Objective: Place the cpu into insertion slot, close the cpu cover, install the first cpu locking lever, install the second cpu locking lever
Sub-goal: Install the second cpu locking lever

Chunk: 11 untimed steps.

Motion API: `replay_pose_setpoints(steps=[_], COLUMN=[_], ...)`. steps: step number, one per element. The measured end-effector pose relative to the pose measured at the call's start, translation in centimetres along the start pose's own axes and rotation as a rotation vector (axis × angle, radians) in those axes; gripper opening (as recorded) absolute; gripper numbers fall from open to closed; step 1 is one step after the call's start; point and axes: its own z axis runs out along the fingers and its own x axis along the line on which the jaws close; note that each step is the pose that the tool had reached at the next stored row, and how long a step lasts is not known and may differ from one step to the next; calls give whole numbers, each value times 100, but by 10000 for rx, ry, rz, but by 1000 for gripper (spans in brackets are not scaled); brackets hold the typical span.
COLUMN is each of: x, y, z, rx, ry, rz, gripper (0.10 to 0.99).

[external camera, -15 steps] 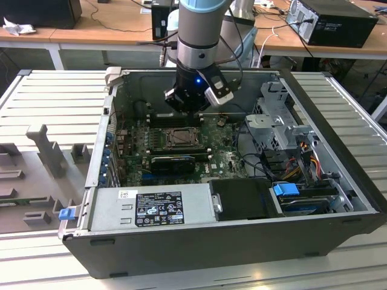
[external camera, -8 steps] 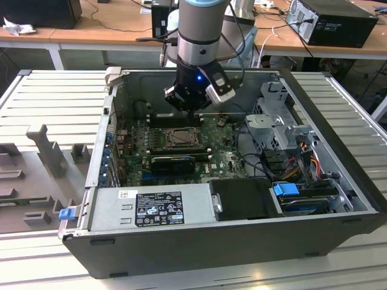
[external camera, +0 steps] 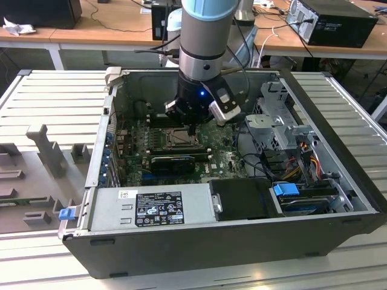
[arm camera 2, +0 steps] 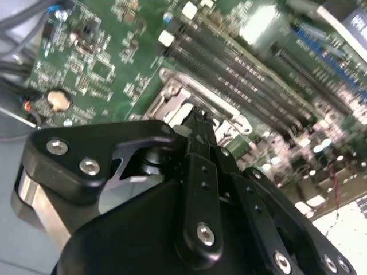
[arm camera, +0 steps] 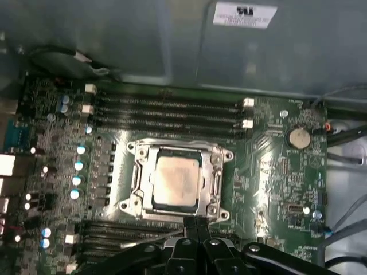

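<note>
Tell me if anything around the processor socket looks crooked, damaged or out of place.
Nothing stands out. In the first wrist view the cpu lies flat and square in the insertion slot, with the cpu cover down around it. The hand sits at the socket's edge.

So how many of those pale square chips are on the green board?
1. The cpu sits mid-board, inside the window of the cpu cover, right by the gripper. The gripper may hide others.
</note>
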Motion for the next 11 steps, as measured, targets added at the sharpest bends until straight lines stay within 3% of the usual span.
replay_pose_setpoints(steps=[4,6,8,10,11], x=[2,42,113,124,135], y=[-25,-26,-30,-78,-120], z=[53,72,83,85,96], rx=[-6,-31,-169,-448,-512], ry=[-42,-44,-55,-72,-77], rz=[320,336,335,334,333], gripper=[106,106,106,106,106])
